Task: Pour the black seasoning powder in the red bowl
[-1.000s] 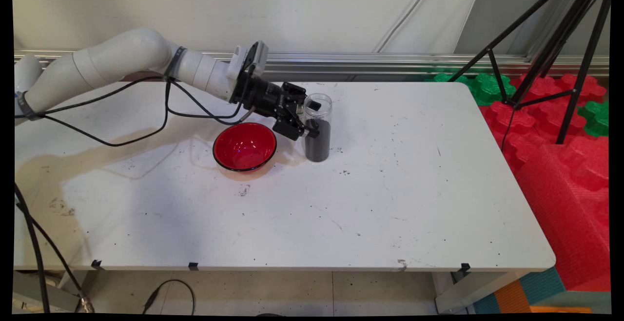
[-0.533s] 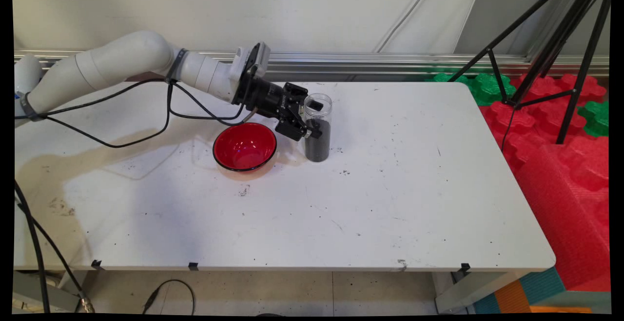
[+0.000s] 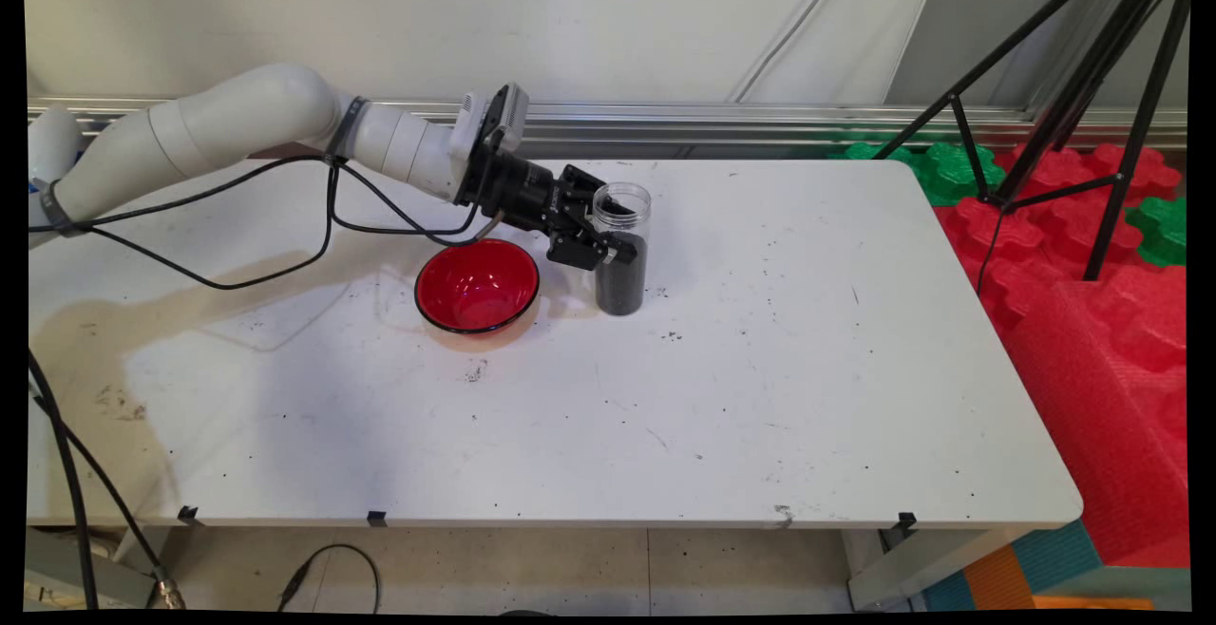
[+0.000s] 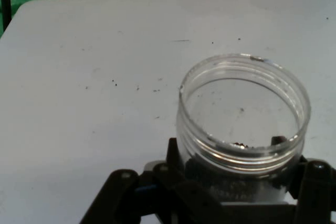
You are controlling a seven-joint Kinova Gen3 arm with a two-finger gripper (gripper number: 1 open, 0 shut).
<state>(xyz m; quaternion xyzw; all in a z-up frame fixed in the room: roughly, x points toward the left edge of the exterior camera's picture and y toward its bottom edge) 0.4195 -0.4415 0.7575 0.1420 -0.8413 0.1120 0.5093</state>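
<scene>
White tabletop [image 3: 760, 397]: black two-finger gripper [image 3: 613, 226] clenches the upright clear plastic jar of dark granules [image 3: 621, 250], just right of the red bowl [image 3: 477, 285].

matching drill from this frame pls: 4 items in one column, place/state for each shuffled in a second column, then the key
Items
1. clear jar
2. red bowl
3. gripper
4. green foam tiles

Places or states
A. on the floor past the table's far right corner
B. empty, on the table just left of the jar
C. shut around another item's upper part
D. lidless, upright, partly filled with dark grains

Pairs: 1-D, 2-B, 3-C, 4-A

In the hand view the jar's open rim sits between the fingers.
</scene>
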